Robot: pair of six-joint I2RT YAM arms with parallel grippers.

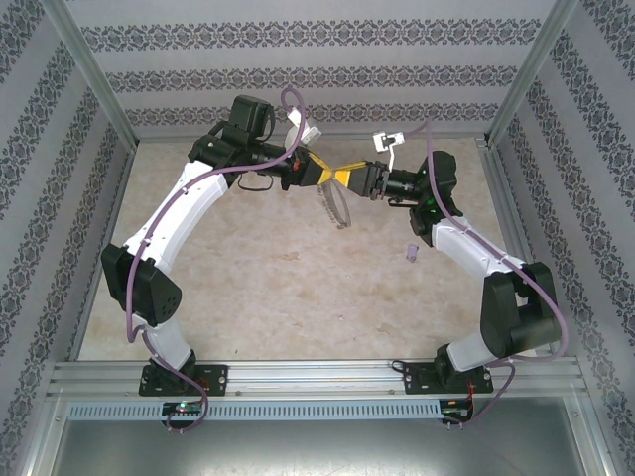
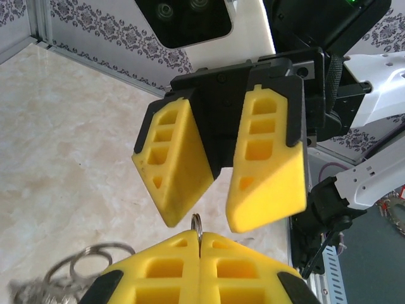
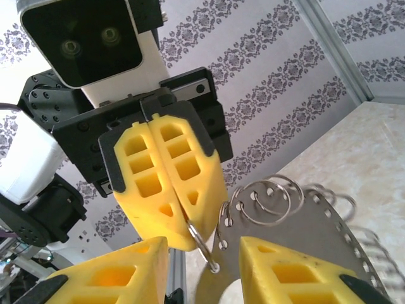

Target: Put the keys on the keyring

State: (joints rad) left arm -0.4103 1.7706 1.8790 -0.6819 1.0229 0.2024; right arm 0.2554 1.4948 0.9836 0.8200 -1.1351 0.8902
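While left gripper (image 3: 182, 233) jaws clamp small ring (image 3: 200, 240) on keyring (image 3: 304, 253) rim, right gripper (image 2: 209, 218) jaws stand apart, facing; purple tag (image 1: 412, 255) on surface (image 1: 278, 288).

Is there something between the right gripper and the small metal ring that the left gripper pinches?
Nothing visible. The small grey metal split ring juts from the shut left gripper, directly facing the gap of the open right gripper.
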